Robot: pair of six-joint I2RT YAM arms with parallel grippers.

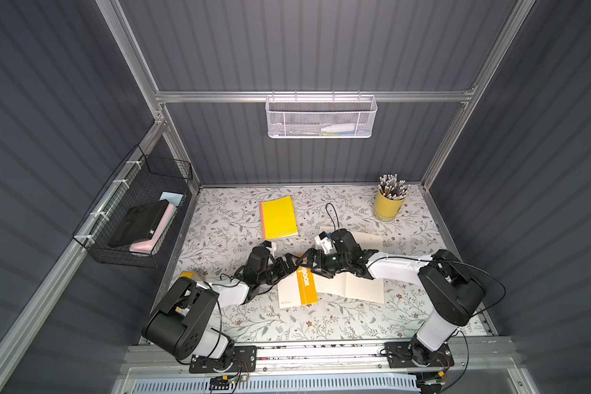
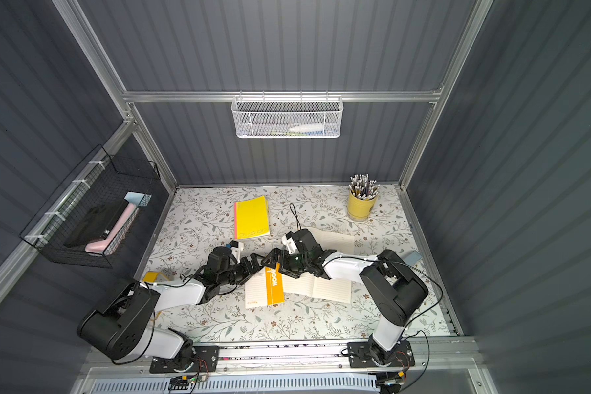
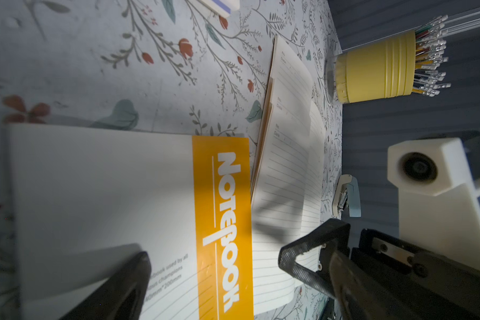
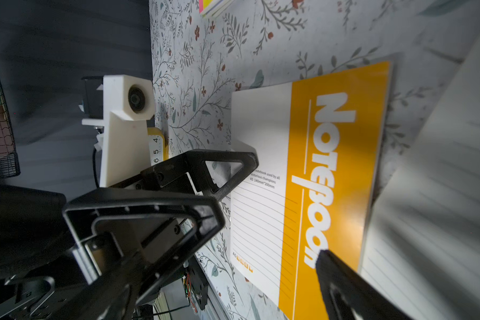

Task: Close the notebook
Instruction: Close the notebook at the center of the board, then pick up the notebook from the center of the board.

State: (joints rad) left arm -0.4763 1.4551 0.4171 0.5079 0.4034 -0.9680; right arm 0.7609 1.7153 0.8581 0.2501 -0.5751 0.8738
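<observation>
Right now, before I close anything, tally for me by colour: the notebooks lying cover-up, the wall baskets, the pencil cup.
Yellow notebook: 1
Orange-and-white notebook: 1
White basket: 1
Black basket: 1
Yellow pencil cup: 1
Total: 5

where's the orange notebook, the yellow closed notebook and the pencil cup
orange notebook [image 1: 307,286]: in a top view, on the orange band of its cover
yellow closed notebook [image 1: 278,216]: in a top view, middle of its cover
pencil cup [image 1: 388,206]: in a top view, on its yellow side wall
</observation>
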